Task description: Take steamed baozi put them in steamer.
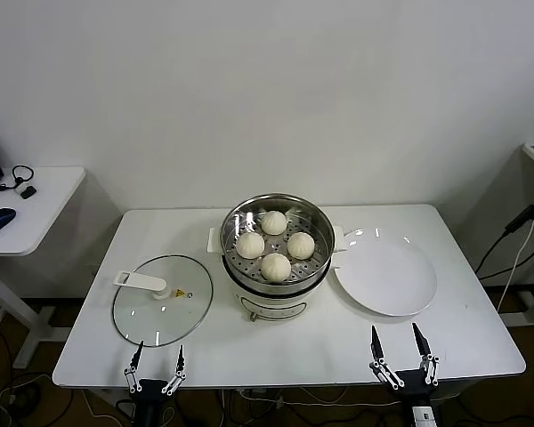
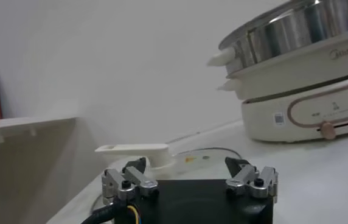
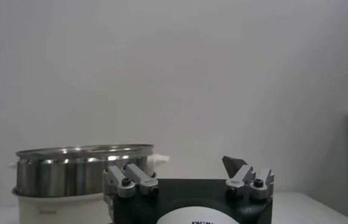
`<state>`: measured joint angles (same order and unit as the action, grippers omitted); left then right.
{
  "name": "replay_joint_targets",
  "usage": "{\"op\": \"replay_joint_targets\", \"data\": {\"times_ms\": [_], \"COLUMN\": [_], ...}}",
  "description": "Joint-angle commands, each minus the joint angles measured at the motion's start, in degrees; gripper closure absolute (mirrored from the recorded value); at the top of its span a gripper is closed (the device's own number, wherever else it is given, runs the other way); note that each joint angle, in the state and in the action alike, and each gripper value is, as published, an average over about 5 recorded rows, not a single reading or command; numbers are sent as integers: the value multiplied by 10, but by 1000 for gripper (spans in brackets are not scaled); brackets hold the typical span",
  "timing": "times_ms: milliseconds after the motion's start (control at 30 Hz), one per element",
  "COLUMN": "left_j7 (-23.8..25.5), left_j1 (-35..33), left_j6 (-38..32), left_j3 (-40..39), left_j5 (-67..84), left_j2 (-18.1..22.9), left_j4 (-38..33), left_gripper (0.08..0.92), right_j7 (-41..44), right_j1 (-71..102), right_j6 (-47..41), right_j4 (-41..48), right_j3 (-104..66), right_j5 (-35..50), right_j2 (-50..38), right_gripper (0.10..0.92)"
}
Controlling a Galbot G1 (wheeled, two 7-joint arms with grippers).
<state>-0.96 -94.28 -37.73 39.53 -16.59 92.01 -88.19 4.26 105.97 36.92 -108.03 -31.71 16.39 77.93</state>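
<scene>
Four pleated cream-white baozi (image 1: 275, 244) sit on perforated tray inside shiny steamer (image 1: 319, 267); left gripper (image 1: 157, 359) and right gripper (image 1: 397, 343) both spread wide, empty, at near counter (image 1: 276, 347) edge.

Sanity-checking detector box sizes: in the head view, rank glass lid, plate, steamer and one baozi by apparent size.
1. Plate, glass lid and steamer: too alike to rank.
2. Baozi: clearly smallest.

Four cream-white pleated steamed baozi (image 1: 275, 244) are seated upright on the perforated tray; a diamond is formed. The shiny round steamer (image 1: 316, 264) is uncovered on its cream base.
</scene>
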Motion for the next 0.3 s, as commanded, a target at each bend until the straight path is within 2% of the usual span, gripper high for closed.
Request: {"op": "replay_joint_targets", "data": {"times_ms": [33,300], "left_j7": [-1,-1], "left_j1": [-1,-1], "left_j6": [-2,-2], "left_j3": [1,2], "left_j5": [5,6], "left_j2": [-1,-1], "left_j4": [-2,-4], "left_gripper": [177,177], "right_j7": [5,7], "right_j1": [26,26], "right_j6": [31,34], "right_j4": [10,10], "right_j3": [4,6], "right_j5": [-11,-11], "right_j2": [24,24], "right_gripper": [203,203]}}
